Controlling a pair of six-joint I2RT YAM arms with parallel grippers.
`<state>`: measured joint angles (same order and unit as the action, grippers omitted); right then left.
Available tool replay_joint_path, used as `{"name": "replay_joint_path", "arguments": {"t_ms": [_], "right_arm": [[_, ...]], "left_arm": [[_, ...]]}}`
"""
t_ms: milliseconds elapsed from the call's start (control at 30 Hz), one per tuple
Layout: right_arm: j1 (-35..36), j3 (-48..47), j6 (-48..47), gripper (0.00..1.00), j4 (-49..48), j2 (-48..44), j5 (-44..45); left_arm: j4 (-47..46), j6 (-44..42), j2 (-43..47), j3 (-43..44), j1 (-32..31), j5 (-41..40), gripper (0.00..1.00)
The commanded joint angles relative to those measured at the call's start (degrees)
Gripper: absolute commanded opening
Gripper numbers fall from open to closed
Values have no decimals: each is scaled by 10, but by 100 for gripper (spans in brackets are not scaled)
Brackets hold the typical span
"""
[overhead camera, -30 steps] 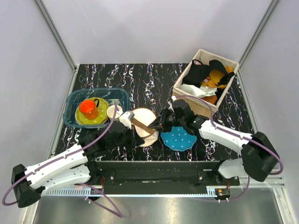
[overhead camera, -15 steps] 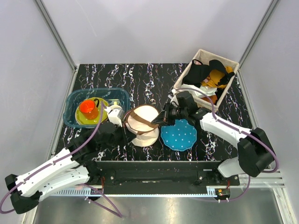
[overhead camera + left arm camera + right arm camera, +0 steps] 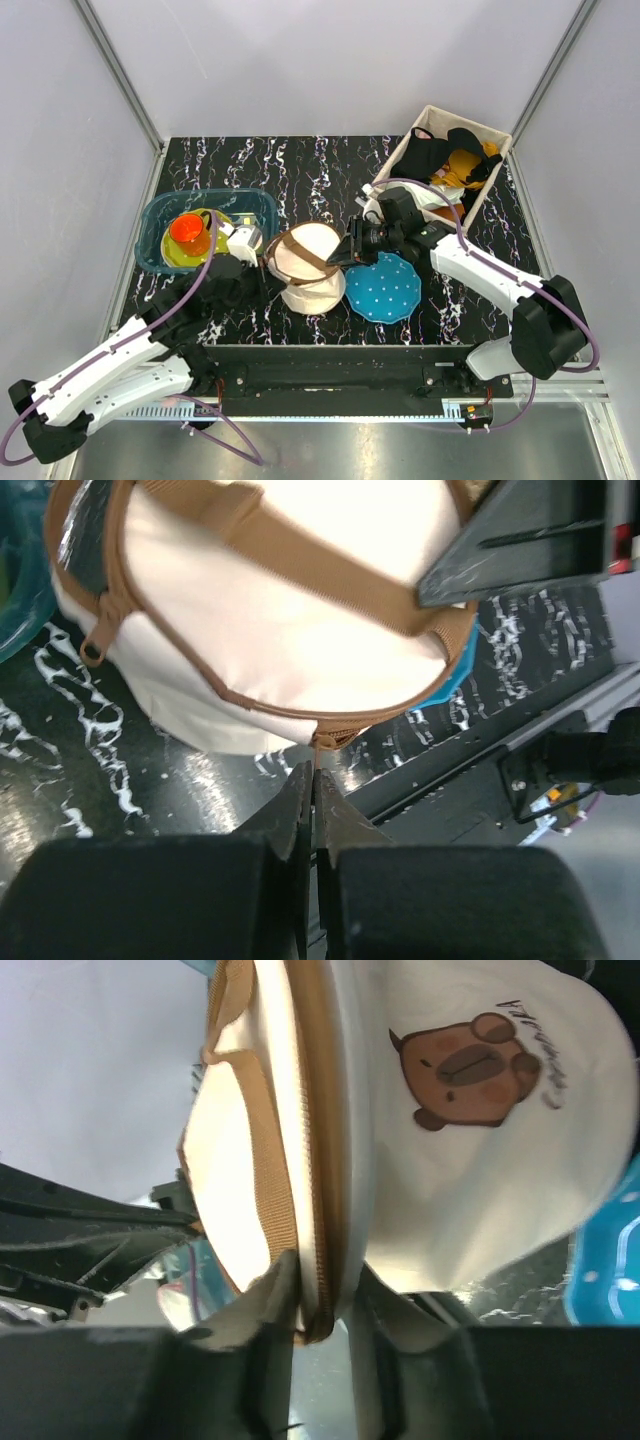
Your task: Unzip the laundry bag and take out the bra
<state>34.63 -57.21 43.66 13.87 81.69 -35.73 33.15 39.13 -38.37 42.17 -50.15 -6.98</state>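
Note:
The cream laundry bag (image 3: 305, 262) with a brown strap and zip trim is held tipped on edge between both grippers at the table's front middle. My left gripper (image 3: 268, 272) is at its left side. In the left wrist view the gripper (image 3: 314, 772) is shut on the brown zip trim at the bag's lower rim. My right gripper (image 3: 345, 252) is at the bag's right edge. In the right wrist view it (image 3: 325, 1280) is partly open around the bag's zip seam (image 3: 320, 1160), beside a brown animal print (image 3: 470, 1065). The bra is hidden.
A blue white-dotted disc (image 3: 384, 288) lies right of the bag, under the right arm. A teal bin (image 3: 262, 196) at the left holds an orange cup (image 3: 189, 232) on a yellow-green plate. A woven basket (image 3: 425, 228) at the back right holds black and mustard clothes (image 3: 455, 160).
The bag is still held up between both grippers. My left gripper has pulled left and back along its rim. My right gripper has shifted slightly back.

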Motion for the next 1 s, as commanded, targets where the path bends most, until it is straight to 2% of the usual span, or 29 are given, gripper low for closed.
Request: {"name": "replay_joint_path", "arguments": {"t_ms": [0, 100, 300, 367, 400, 433, 500, 567, 633, 667, 733, 800, 967], "right_arm": [[-26, -22, -45, 48, 56, -9, 27], [-26, -27, -42, 51, 64, -18, 49], [-26, -31, -27, 50, 64, -28, 75], [-26, -29, -26, 43, 56, -32, 79], [-26, -29, -26, 31, 56, -34, 83], [-26, -29, -25, 13, 56, -36, 90], [-26, -31, -25, 12, 57, -45, 97], [-26, -36, -31, 31, 66, -50, 108], [-26, -40, -36, 32, 80, -56, 124], [-25, -38, -38, 18, 82, -61, 128], [-26, -35, -41, 15, 88, -68, 140], [-26, -33, -43, 0, 91, -74, 143], [-25, -24, -44, 0, 83, -87, 129]], "left_arm": [[54, -34, -14, 18, 15, -20, 0], [46, -34, -26, 14, 15, -12, 0], [22, -30, -36, 6, 15, 1, 0], [20, -31, -39, 6, 14, 2, 0], [17, -31, -41, 6, 15, 2, 0], [17, -31, -43, 5, 14, 2, 0], [17, -33, -44, 4, 15, 0, 0], [12, -35, -48, -1, 15, -3, 0], [4, -37, -55, -4, 15, -5, 0], [2, -37, -58, -6, 15, -6, 0], [-10, -40, -71, -5, 15, -5, 0], [-24, -42, -79, -2, 14, -5, 0], [-48, -57, -118, 11, 15, -8, 0]]}}
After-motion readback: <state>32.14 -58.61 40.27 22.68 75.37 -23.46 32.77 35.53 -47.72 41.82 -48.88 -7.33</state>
